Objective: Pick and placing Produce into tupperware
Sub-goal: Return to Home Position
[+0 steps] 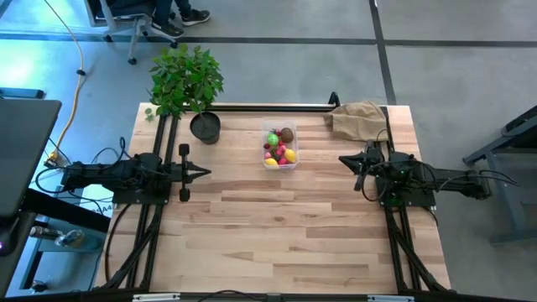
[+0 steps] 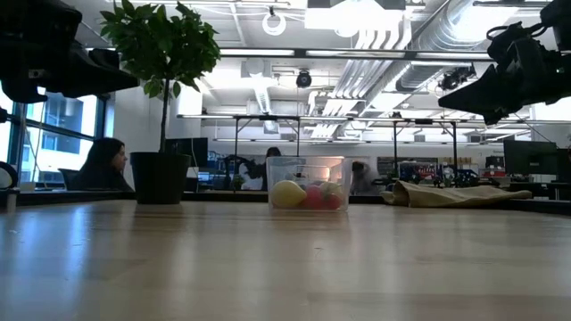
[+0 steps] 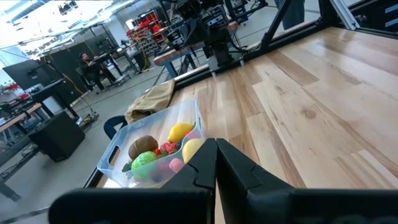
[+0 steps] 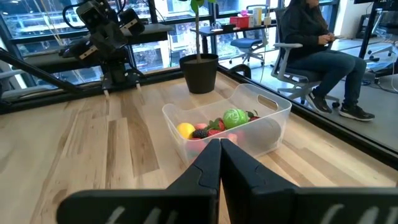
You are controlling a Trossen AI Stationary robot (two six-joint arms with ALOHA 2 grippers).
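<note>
left gripper [image 1: 205,173] and right gripper [image 1: 342,158] flank the tupperware [image 1: 278,126], apart.

The wooden table [image 1: 277,235] bears the tupperware [image 4: 267,132], a black plant pot [image 1: 205,127] and a tan paper bag [image 1: 357,119].

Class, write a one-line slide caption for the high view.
Clear rectangular plastic tub filled with toy produce, flanked by left arm and right arm, jaws shut.
</note>
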